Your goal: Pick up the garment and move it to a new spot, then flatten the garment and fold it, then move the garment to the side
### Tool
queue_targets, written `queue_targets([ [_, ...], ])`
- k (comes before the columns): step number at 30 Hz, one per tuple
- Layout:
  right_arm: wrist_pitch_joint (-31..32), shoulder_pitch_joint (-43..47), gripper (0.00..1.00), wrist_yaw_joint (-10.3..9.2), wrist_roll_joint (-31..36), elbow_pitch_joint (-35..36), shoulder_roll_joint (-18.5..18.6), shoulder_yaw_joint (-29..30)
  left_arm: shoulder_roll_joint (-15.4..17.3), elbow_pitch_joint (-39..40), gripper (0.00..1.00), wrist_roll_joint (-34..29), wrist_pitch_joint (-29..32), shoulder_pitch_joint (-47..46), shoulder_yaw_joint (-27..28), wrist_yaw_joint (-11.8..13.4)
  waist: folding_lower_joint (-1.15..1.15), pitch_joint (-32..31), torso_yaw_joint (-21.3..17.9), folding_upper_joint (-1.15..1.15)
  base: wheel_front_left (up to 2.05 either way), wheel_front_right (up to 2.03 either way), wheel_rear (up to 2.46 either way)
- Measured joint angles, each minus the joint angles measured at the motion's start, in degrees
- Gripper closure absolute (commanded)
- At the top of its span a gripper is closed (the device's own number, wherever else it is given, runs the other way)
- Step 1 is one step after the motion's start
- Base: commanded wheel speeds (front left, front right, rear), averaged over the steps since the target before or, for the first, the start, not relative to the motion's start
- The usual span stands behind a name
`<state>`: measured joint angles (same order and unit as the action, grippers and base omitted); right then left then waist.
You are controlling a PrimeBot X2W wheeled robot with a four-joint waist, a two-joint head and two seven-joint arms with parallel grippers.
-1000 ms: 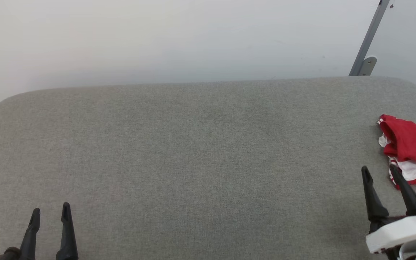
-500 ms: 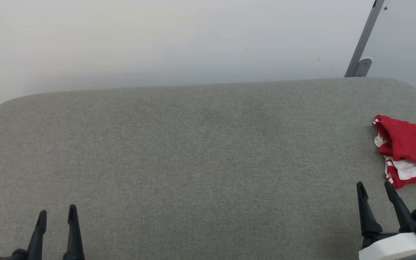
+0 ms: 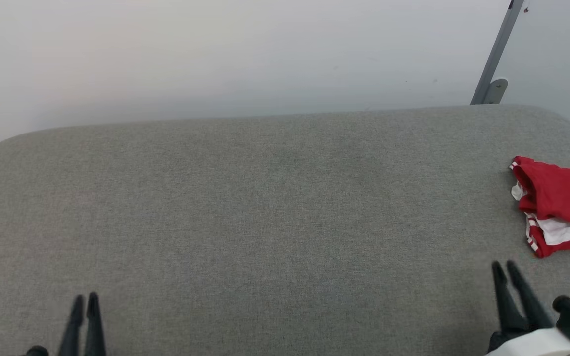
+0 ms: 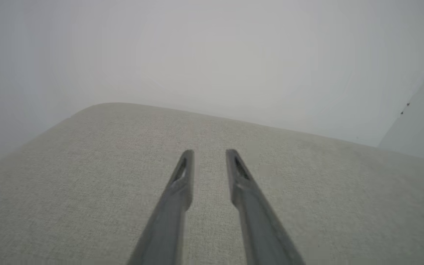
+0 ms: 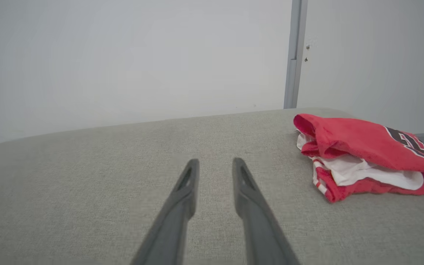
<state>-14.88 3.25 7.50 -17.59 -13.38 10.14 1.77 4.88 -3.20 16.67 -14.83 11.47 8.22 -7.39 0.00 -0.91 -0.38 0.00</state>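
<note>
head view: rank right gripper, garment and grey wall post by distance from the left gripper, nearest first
From the left gripper, in the head view:
1. right gripper: across the table, at the same near side, lower right.
2. garment: farther right and farther back, by the table's right edge.
3. grey post: beyond the table's far edge, against the wall, upper right.

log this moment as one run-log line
garment: looks folded, right end of grey padded surface | left pincer: narrow gap, empty | right pincer: narrow gap, empty, apart from garment
</note>
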Motion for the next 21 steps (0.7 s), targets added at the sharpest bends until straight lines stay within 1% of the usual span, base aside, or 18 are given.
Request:
queue_targets([
  [2,0.13,0.54,1.00,0.00,-0.19,-0.94,-0.48,-0.07,-0.48,-1.04,1.00,0.20,0.14,0.01,-0.13,0.00,0.00,0.01,0.00,0.00,0.00,0.00,0.00],
  [4,0.78,0.74,1.00,0.00,-1.81,-1.33,-0.74,-0.02,-0.71,-1.51,1.00,1.79,0.71,-0.01,-0.23,0.00,0.00,0.02,0.00,0.00,0.00,0.00,0.00],
  [21,5.32,-0.81,1.00,-0.01,-17.88,-1.27,-2.15,0.87,-0.91,-3.58,1.00,18.19,5.27,-3.15,-0.56,0.00,0.00,0.17,0.05,0.00,0.00,0.00,0.00],
])
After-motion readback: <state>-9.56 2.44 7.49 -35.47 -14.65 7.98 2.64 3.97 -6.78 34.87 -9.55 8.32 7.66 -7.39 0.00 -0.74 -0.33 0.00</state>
